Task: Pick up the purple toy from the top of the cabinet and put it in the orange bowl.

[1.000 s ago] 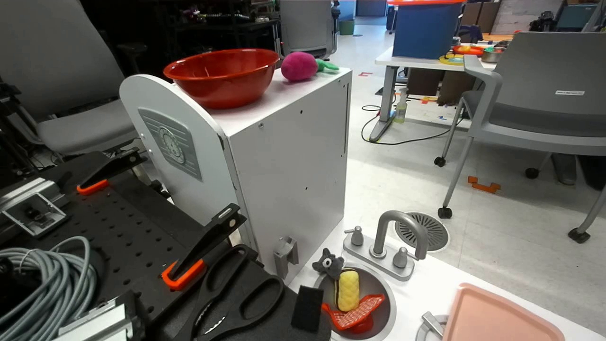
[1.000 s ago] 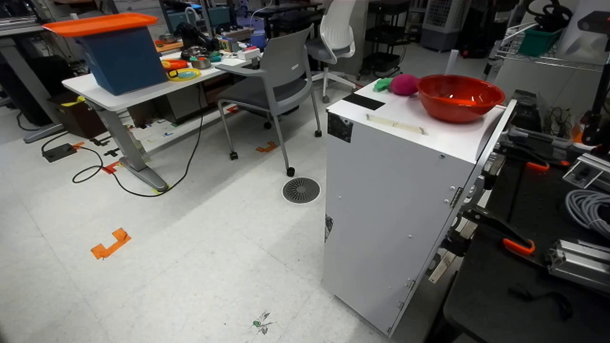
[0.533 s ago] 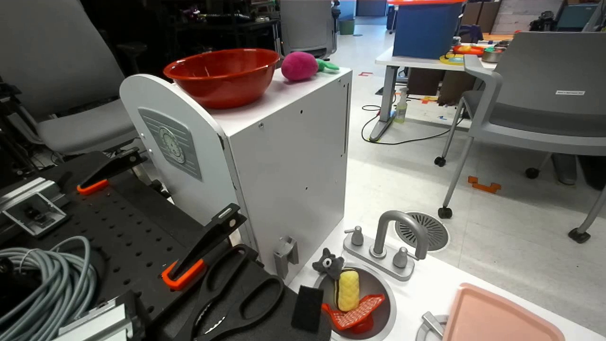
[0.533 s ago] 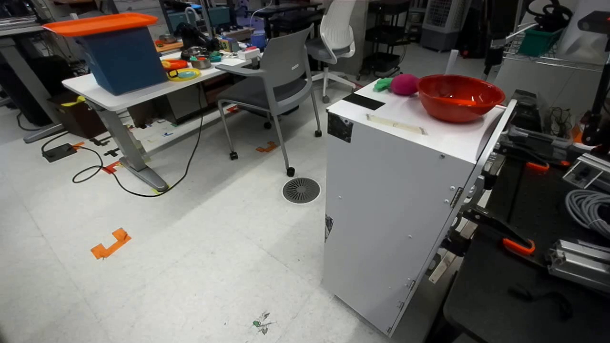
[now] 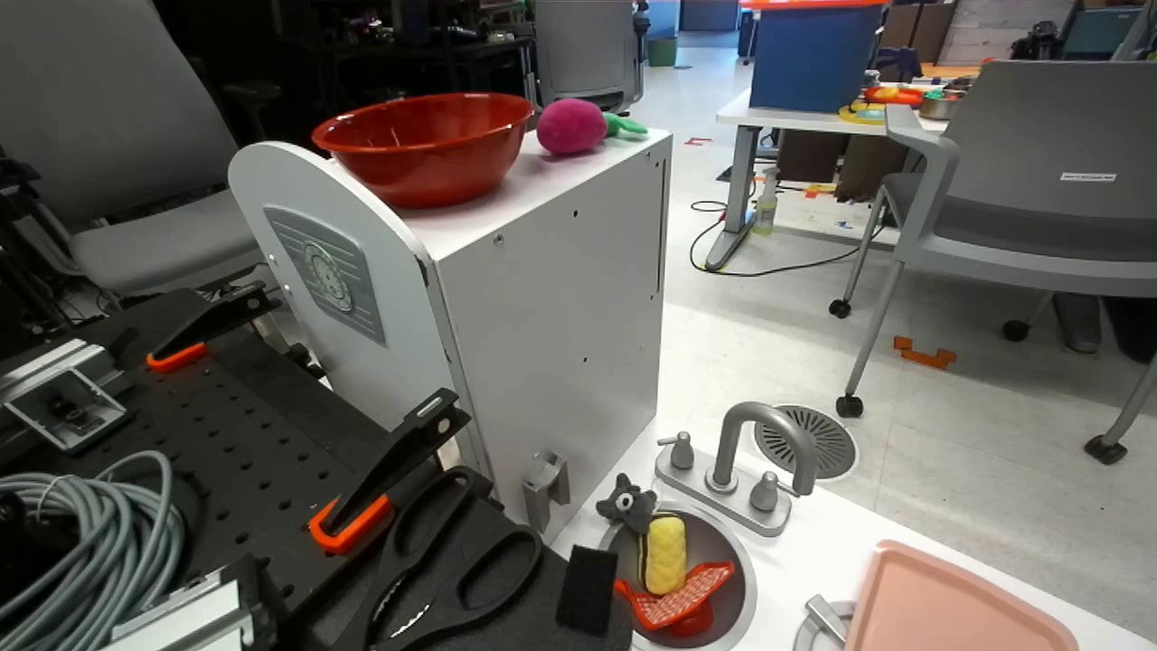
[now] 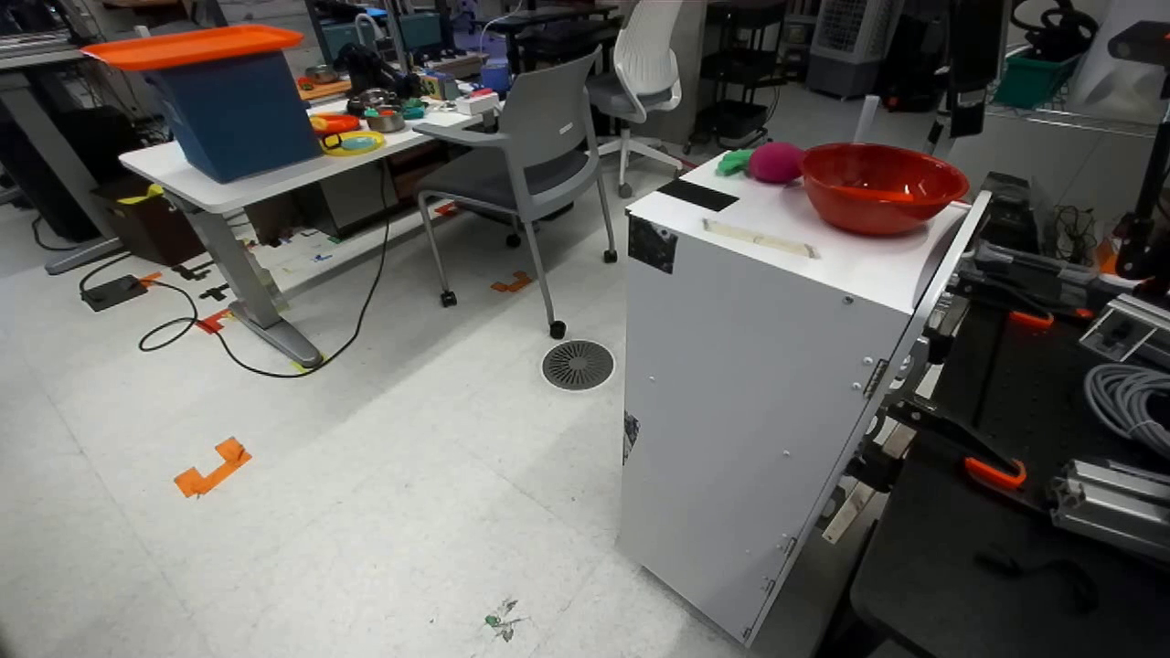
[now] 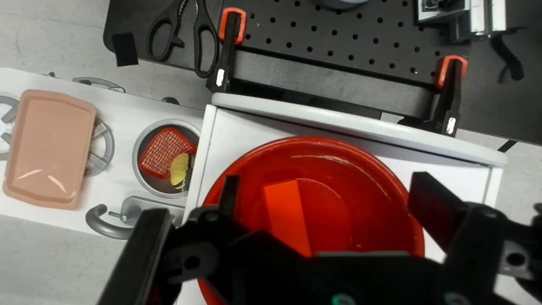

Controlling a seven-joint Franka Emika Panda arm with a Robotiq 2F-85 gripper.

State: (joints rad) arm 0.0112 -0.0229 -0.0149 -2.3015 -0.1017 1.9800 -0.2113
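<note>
In both exterior views stands the tall white cabinet (image 5: 551, 298), with a rounded door panel (image 5: 398, 303) along one end. Near that edge of its top, the orange bowl (image 6: 882, 212) sits upright. In the wrist view the fingers (image 7: 436, 212) are released, wide apart, the bowl showing between them. The purple toy (image 5: 571, 127) lies on the cabinet top just beside the bowl. A flat orange strip (image 7: 288, 216) is inside the bowl. The toy's green leaves (image 5: 625, 127) point toward the edge opposite the panel.
</note>
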